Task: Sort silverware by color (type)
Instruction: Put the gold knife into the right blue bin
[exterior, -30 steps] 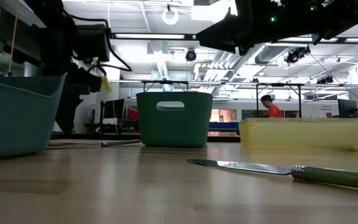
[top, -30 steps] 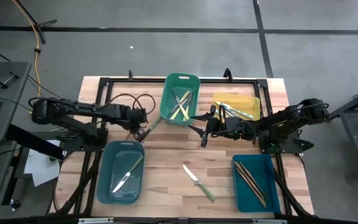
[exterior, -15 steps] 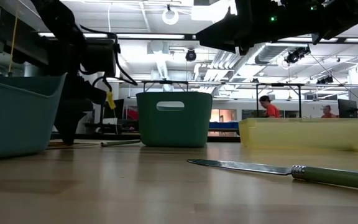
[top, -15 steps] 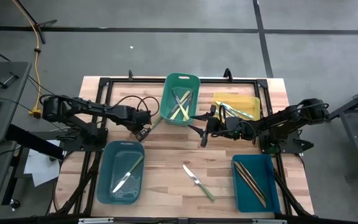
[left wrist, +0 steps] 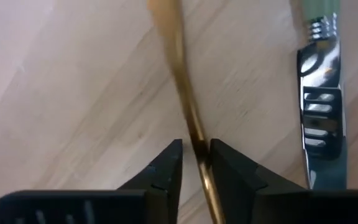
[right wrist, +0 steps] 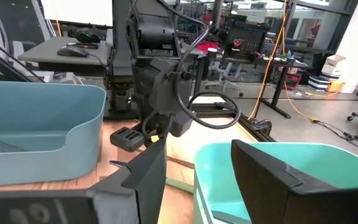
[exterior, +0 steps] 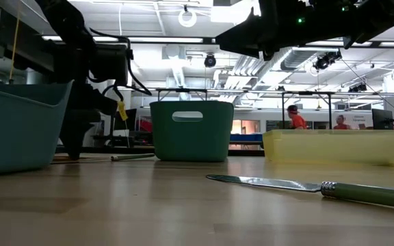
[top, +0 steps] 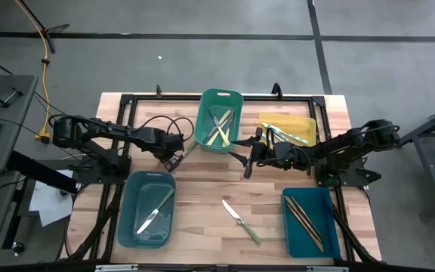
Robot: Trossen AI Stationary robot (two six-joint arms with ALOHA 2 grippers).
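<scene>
A thin brown-handled piece of silverware (left wrist: 178, 68) lies flat on the wooden table (top: 202, 189). A green-handled knife lies beside it. My left gripper (left wrist: 196, 163) points straight down over the brown piece, between the green bin (top: 219, 128) and the light blue bin (top: 148, 208). Its fingers stand open, close on either side of the brown handle. My right gripper (top: 248, 162) hangs level and open above the table's middle. A green-handled knife (top: 240, 221) lies on the table near the front.
The green bin holds pale yellow-handled pieces, and the light blue bin holds a green-handled knife (top: 155, 211). A yellow bin (top: 287, 130) stands at the back right. A teal bin (top: 308, 219) with brown-handled pieces stands at the front right. People show in the room behind.
My left gripper has come down to the table over the brown-handled piece. The silverware has stayed where it was.
</scene>
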